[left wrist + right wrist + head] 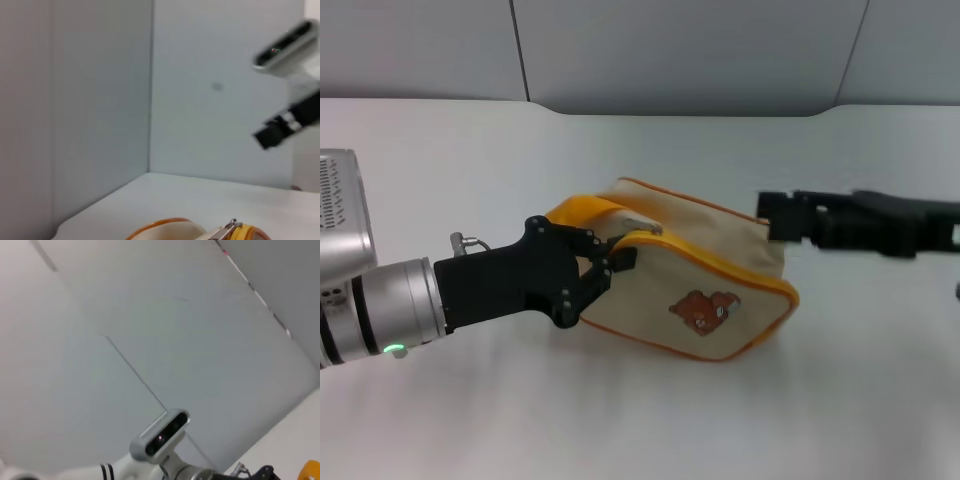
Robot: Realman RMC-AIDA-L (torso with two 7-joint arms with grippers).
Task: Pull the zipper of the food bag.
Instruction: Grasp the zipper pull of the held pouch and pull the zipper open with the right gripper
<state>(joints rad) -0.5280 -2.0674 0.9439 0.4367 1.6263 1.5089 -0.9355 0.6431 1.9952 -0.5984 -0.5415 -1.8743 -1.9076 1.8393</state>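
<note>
Surface: plain white tabletop (470,420), grey wall panels (670,50) behind.
Bag: beige canvas food bag (695,275) mid-table, silver zipper (642,226) on top.
Left gripper (605,262): black, at 9 o'clock of the bag, clamped on its yellow-trimmed end.
Right gripper (767,214): black, at 3 o'clock; grip unclear.

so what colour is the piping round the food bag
Yellow-orange piping on the beige food bag, clearest in the head view.

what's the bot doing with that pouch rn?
It's working on the zipper of the food bag, which lies on the white table. The left gripper is at the bag's near end, fingers closed at the orange strap and zip track. The silver zipper pull sits just past those fingers, at that same end. The right gripper hovers at the bag's far end, apparently not touching it.
</note>
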